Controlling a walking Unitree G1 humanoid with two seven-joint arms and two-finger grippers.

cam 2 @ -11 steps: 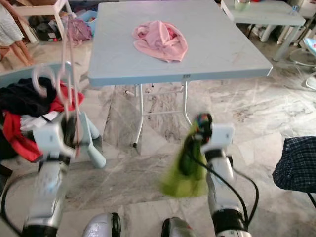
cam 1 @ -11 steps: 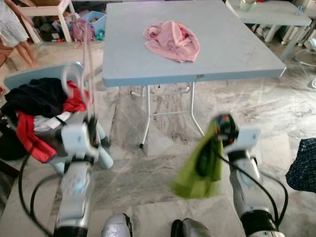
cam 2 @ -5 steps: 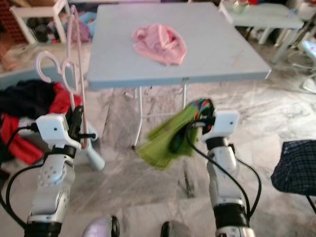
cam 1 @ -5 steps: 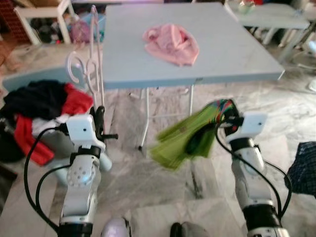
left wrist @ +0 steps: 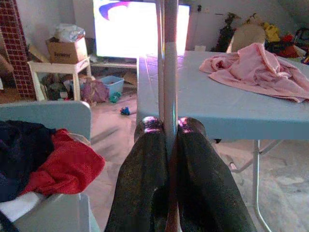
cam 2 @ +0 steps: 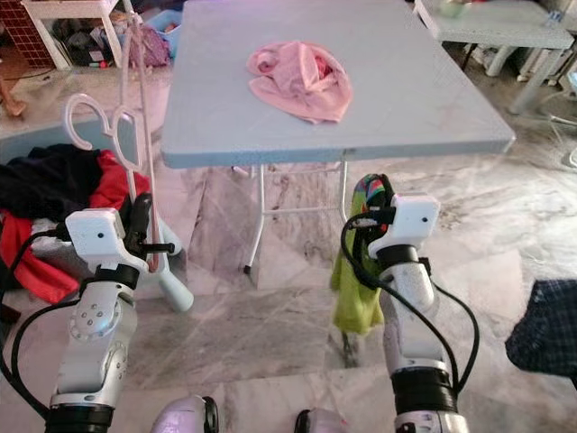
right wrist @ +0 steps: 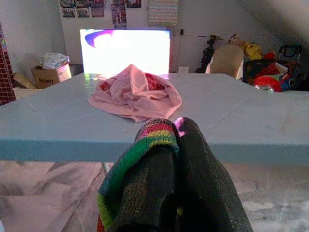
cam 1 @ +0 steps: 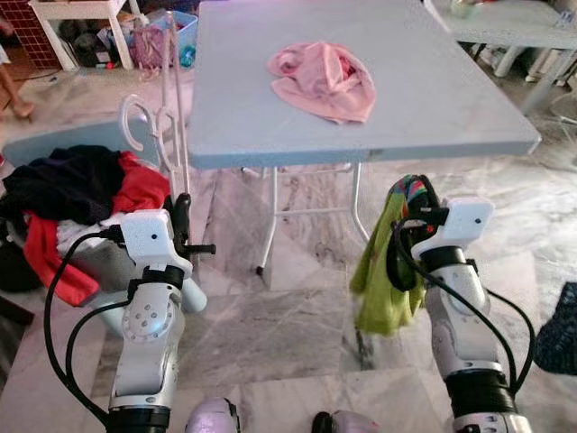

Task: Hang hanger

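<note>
The left gripper [left wrist: 166, 133] was clenched on the pale pink plastic hanger [cam 1: 167, 126], upright beside the grey-blue folding table's [cam 1: 451, 117] left edge. The right gripper [right wrist: 176, 130] grasped a green garment with striped trim [cam 1: 383, 271], hanging below the table's front edge.

home | marble floor [cam 1: 297, 316]; folding table [cam 1: 451, 99]; clothes pile [cam 1: 72, 194]; cardboard box [left wrist: 66, 49]; cluttered shelves
</note>
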